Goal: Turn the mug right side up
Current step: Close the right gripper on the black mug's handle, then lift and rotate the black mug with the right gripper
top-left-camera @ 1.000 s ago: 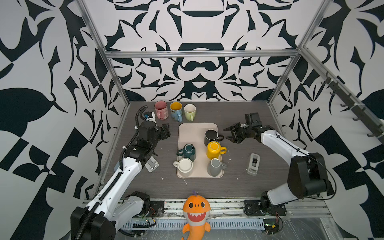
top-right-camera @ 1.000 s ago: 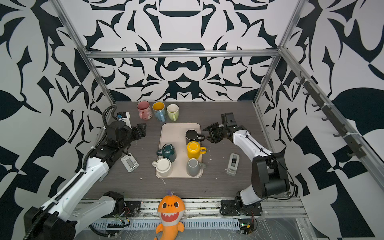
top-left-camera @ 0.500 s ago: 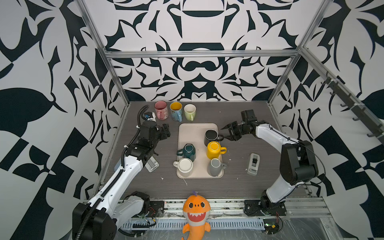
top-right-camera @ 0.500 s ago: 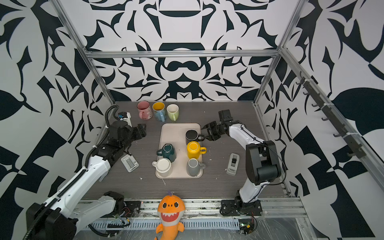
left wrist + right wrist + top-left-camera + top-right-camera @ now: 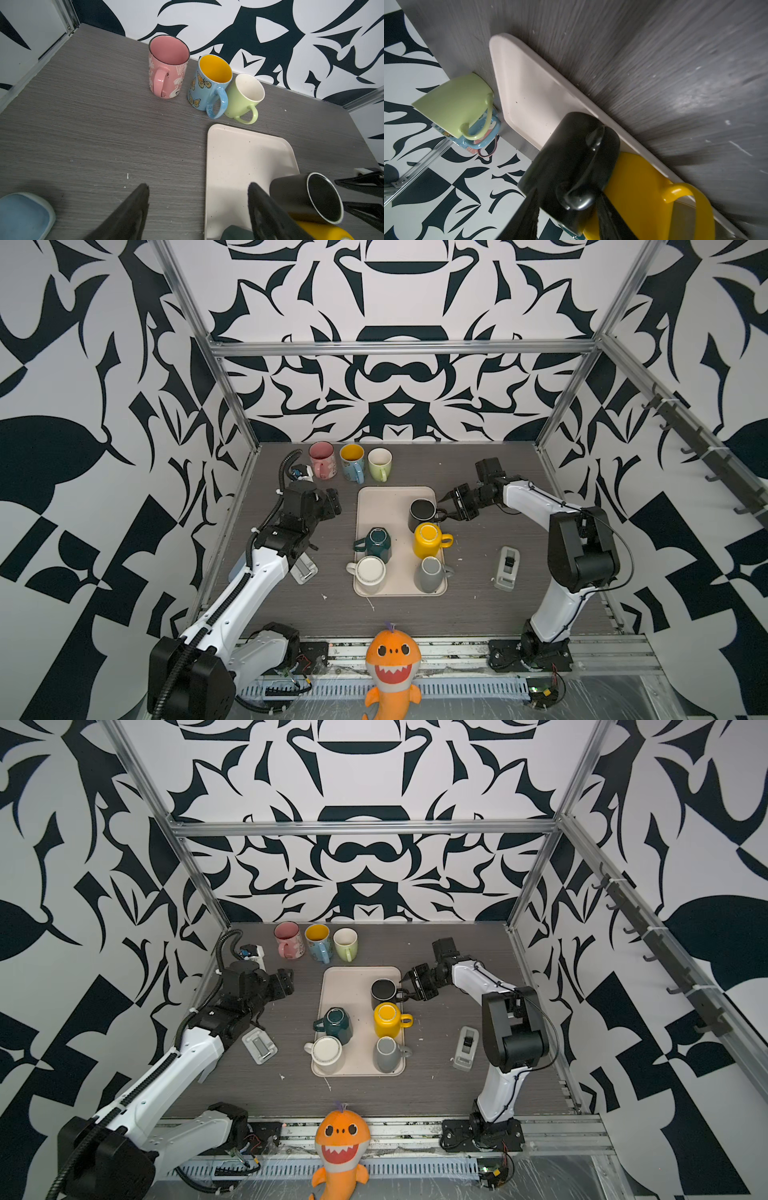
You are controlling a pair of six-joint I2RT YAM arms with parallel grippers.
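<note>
Left of the tray [image 5: 386, 506], the left pincer [image 5: 198, 188] hangs over bare tabletop [image 5: 93, 135], jaws spread wide with nothing between them. The black mug [image 5: 422, 512] stands bottom up in the tray's far right part. The yellow mug [image 5: 430, 539] sits on its near side, so close that I cannot tell whether they touch. At the tray's right edge the right pincer [image 5: 446, 509] straddles the black mug's handle [image 5: 592, 141]. It has not yet clamped the handle and only brackets it.

Likely trouble: a hold on the glossy handle alone is narrow, so the mug could pivot or slip in the fingers [image 5: 609, 220] once it is lifted and rolled. With the yellow mug so near, a swing toward the tray's near end could knock it over. A flip begun too low could catch the mug's rim on the tray and drag it.

The left wrist view and both top views show the pale ring on the black mug's upturned base, which suggests it is inverted. Only the right wrist view shows the handle running between the fingers. Of the grip, both top views show just the pincer meeting the mug's right side.
</note>
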